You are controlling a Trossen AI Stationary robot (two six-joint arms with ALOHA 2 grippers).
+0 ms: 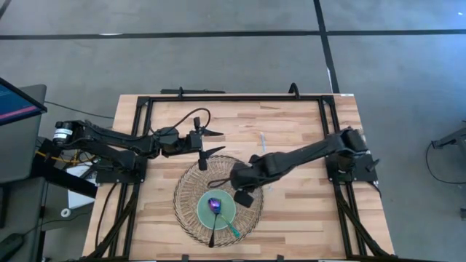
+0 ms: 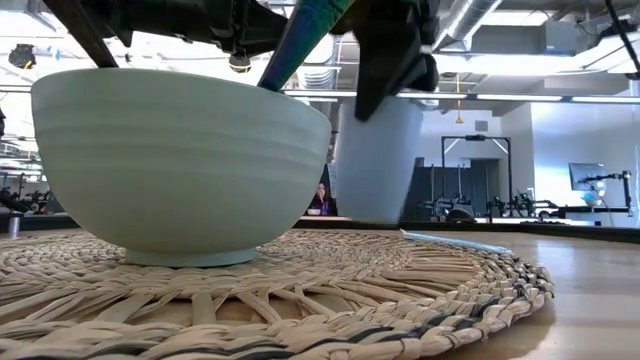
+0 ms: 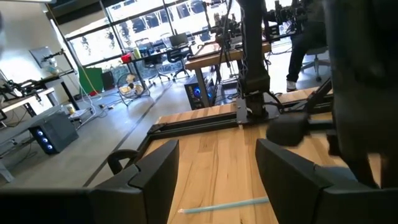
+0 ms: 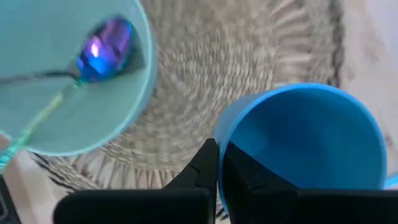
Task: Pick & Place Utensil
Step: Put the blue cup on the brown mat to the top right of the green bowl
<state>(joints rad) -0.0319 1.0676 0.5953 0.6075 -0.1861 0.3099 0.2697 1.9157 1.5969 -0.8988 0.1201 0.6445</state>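
A pale green bowl stands on a round woven mat. In it lies an iridescent purple spoon, and a teal handle leans out over the rim. My right gripper is over the mat beside the bowl, shut on a blue cup. In the low view the cup stands upright behind the bowl; the high view hides it under the right arm. My left gripper hangs open above the mat's far-left edge, holding nothing. My right gripper holds the blue cup by its rim, one finger inside the cup and the other outside, coming from above. The cup is upright. Whether its base rests on the mat or is just clear of it, I cannot tell.
A thin pale blue stick lies on the bare wood beyond the mat, toward the far edge, also in the low view. A black frame borders the table. Bare wood lies right of the mat.
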